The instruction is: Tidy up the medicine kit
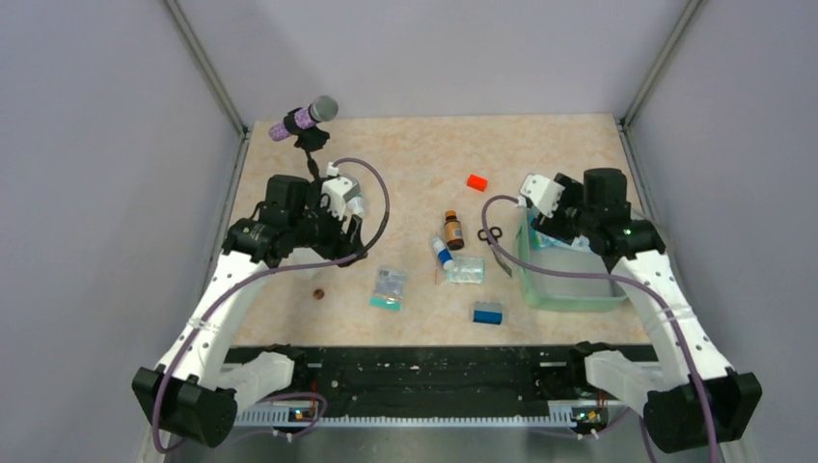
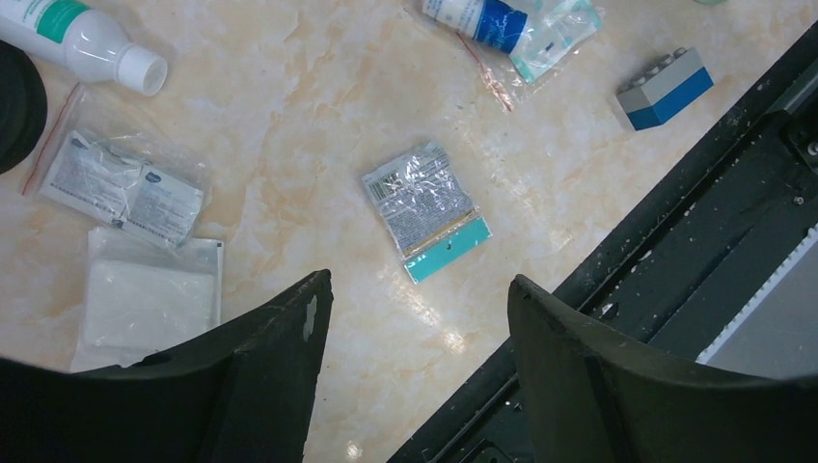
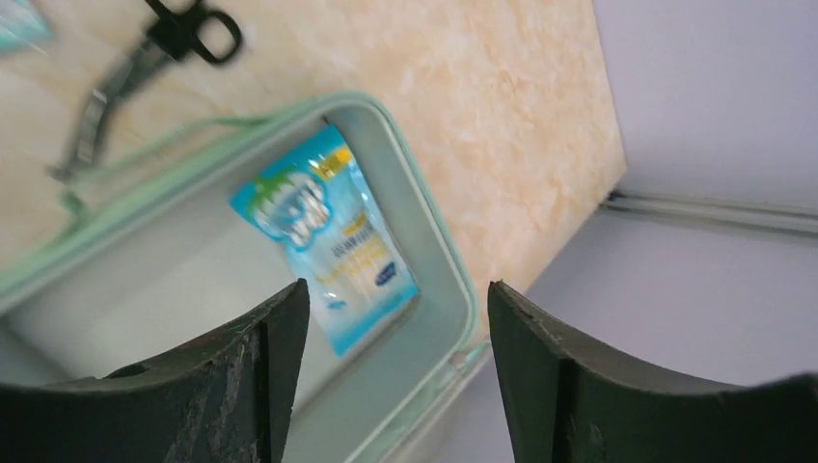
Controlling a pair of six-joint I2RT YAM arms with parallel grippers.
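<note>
The medicine kit (image 1: pixel 571 303) is a pale mint-green case lying open at the right of the table. In the right wrist view its rim (image 3: pixel 426 198) frames a blue-and-white sachet (image 3: pixel 323 246) lying inside. My right gripper (image 1: pixel 548 218) hovers over the kit's far end, open and empty (image 3: pixel 397 294). My left gripper (image 1: pixel 338 220) is at the table's left, open and empty (image 2: pixel 420 289), above bare table just left of a clear sachet with a teal strip (image 2: pixel 425 210). That sachet also shows in the top view (image 1: pixel 389 287).
An orange-red block (image 1: pixel 477 182), a brown bottle (image 1: pixel 453 231), a blue-labelled bottle (image 1: pixel 442 254) on a clear bag (image 1: pixel 467 271), black scissors (image 1: pixel 492 239) and a blue block (image 1: pixel 488 313) lie mid-table. A white bottle (image 2: pixel 82 39), gauze packets (image 2: pixel 121 183) and a white pad (image 2: pixel 149 299) lie under the left arm.
</note>
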